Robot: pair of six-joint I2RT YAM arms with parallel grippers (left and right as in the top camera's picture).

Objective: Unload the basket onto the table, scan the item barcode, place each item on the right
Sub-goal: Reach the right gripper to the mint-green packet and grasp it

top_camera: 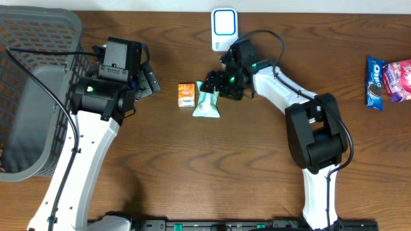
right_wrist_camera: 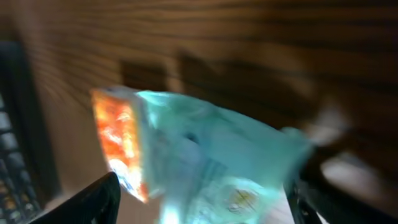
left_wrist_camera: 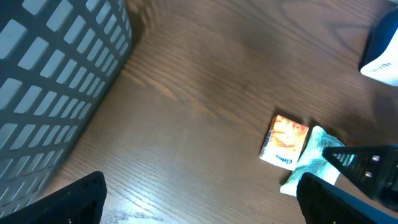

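Close-up from the right wrist: the right gripper (right_wrist_camera: 202, 190) has its fingers (right_wrist_camera: 93, 202) spread wide, with a teal packet (right_wrist_camera: 217, 155) lying between them on the wooden table (right_wrist_camera: 261, 37). The view is blurred, so it is unclear whether the pads touch the packet, and no pinch shows.

The packet looks like thin, crinkly film: probably light, soft and a little slippery, likely to buckle if squeezed mid-body. Its sealed end edge, nearest the fingers, seems the firmer place to hold. No barcode can be made out on the face that shows.

Just past the packet, touching its far side, lies a small orange box (right_wrist_camera: 115, 137). Behind the right fingers stands a white scanner (top_camera: 224, 29). Whether its window faces the packet is hard to tell.

Farther off, the left gripper (left_wrist_camera: 202, 199) hangs open and empty. The packet and box lie ahead of its fingers, and a grey basket (left_wrist_camera: 50, 81) stands off to one side.
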